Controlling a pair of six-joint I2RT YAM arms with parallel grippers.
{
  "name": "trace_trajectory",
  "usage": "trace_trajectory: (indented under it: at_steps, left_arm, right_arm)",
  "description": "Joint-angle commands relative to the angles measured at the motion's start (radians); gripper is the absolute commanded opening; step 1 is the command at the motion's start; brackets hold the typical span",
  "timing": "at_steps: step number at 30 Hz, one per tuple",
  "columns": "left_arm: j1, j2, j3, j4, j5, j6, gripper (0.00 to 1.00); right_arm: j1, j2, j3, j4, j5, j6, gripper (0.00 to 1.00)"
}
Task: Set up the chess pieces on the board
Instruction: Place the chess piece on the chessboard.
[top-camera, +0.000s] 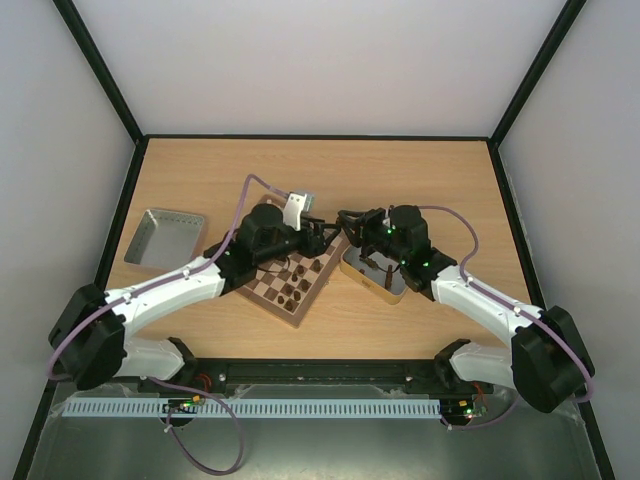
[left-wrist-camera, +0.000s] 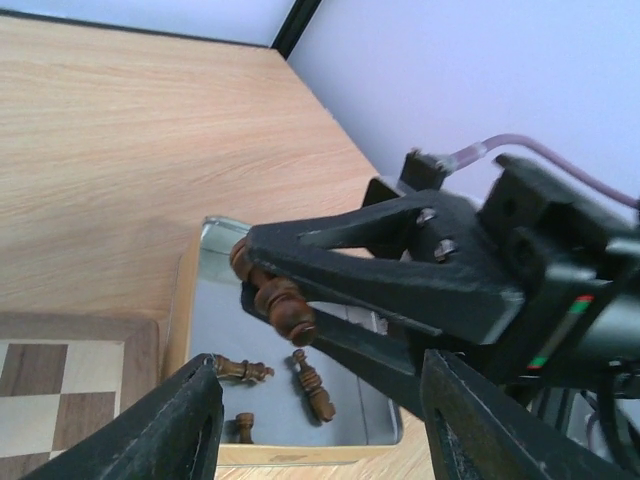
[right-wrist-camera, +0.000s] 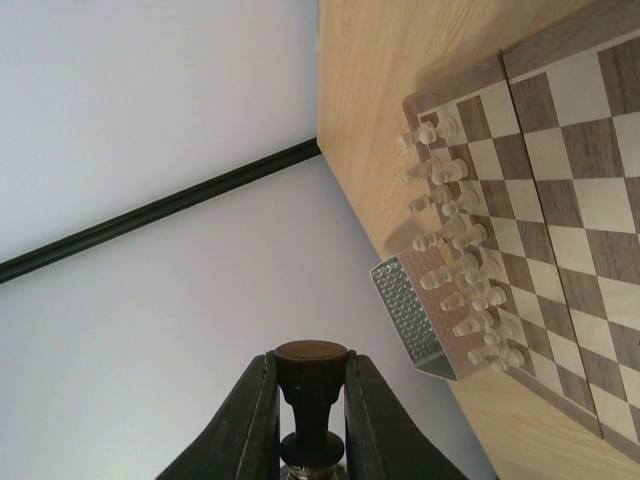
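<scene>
My right gripper (top-camera: 350, 218) is shut on a dark brown chess piece (right-wrist-camera: 311, 385), gripped at its base and held in the air over the metal tin (top-camera: 375, 272). The left wrist view shows that gripper holding the piece (left-wrist-camera: 275, 295) above the tin. My left gripper (left-wrist-camera: 320, 400) is open and empty, close beside the right one (top-camera: 322, 233) at the board's far corner. The board (top-camera: 290, 280) carries several dark pieces (top-camera: 295, 285) at its near side and two rows of pale pieces (right-wrist-camera: 455, 250) at the other. Three dark pieces (left-wrist-camera: 315, 385) lie flat in the tin.
A grey tray (top-camera: 165, 238) stands on the table left of the board and also shows in the right wrist view (right-wrist-camera: 410, 315). The tin (left-wrist-camera: 300, 455) lies right against the board's edge (left-wrist-camera: 140, 350). The two arms meet close together over the middle.
</scene>
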Motion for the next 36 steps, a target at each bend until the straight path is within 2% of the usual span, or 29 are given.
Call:
trace_trajectory:
  at_steps: [1,5,11,16,29,33,36]
  left_arm:
    - [-0.004,0.045,0.025,0.029,-0.001,0.0,0.54]
    - [-0.004,0.071,0.042,0.032,0.008,0.001,0.4]
    - [-0.007,0.088,0.065,0.021,-0.009,0.026,0.44]
    - [-0.006,0.098,0.075,0.019,-0.024,0.034,0.41]
    - [-0.011,0.133,0.097,-0.009,-0.061,0.052,0.1]
    - [-0.012,0.124,0.108,-0.056,-0.085,0.067,0.08]
    - [-0.011,0.113,0.12,-0.125,-0.1,0.074,0.08]
  right_arm:
    - [0.007,-0.005,-0.012,0.048,-0.026,0.056,0.14]
    - [0.007,0.0,-0.012,0.057,-0.045,0.061,0.14]
    - [0.007,0.01,-0.013,0.058,-0.062,0.05,0.14]
    - [0.007,0.013,-0.009,0.055,-0.068,0.036,0.14]
    - [0.007,0.018,-0.012,0.075,-0.096,0.039,0.15]
    - [0.007,0.024,-0.012,0.068,-0.087,0.014,0.2]
    - [0.007,0.028,0.005,0.033,-0.056,-0.047,0.29]
